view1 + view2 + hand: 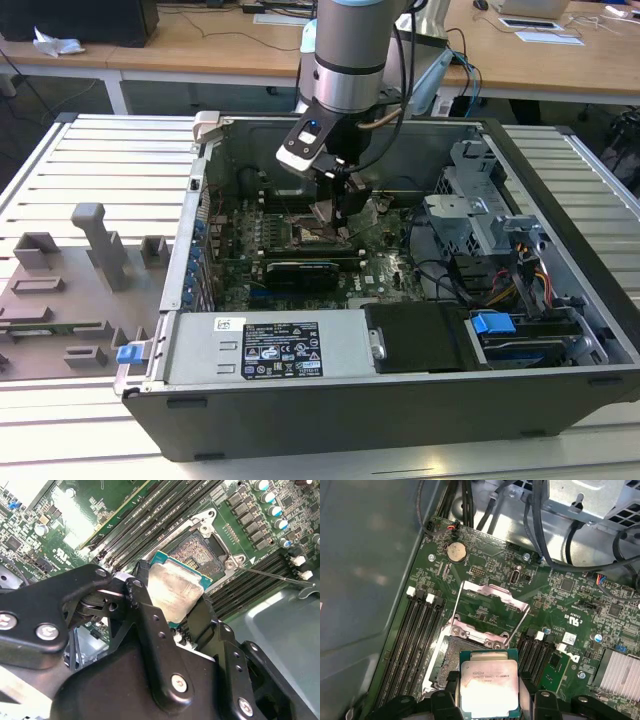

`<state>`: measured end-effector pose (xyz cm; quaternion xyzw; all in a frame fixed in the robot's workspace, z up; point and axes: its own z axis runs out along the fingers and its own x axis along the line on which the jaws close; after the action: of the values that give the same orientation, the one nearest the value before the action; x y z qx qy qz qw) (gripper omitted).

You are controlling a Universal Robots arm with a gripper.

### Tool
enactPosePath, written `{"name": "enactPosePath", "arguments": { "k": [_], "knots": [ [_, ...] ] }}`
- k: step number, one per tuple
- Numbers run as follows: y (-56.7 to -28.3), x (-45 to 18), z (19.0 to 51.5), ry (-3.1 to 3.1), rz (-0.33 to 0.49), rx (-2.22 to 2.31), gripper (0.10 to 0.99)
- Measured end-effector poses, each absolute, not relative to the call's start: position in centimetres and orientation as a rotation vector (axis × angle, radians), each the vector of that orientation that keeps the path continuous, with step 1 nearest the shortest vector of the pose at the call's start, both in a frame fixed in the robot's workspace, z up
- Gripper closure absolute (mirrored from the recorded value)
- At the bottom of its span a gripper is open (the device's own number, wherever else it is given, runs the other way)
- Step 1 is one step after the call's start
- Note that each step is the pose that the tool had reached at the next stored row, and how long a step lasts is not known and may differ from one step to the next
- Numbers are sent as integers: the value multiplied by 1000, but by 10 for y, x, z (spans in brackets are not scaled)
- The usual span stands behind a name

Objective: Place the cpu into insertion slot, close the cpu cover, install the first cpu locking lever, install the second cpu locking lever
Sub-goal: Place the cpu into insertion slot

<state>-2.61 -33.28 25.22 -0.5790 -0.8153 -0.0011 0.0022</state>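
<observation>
Within the gripper point(489, 699), the cpu point(487, 682), over the insertion slot point(451, 656)

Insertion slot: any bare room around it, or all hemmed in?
The insertion slot itself lies bare, with the cpu cover open. The gripper holds the cpu over its edge. Only low parts sit on the board between cover and coin battery. Crowded: memory slots on both sides, cables past the board.

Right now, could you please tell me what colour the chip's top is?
Silvery grey, with a green edge; the first wrist view shows the chip best.
</observation>
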Motion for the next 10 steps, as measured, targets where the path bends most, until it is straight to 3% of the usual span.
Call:
{"name": "enactPosePath", "arguments": {
  "k": [10],
  "knots": [
    [-333, -26, 252, -2508, -3, -1886, 541]
  ]
}}
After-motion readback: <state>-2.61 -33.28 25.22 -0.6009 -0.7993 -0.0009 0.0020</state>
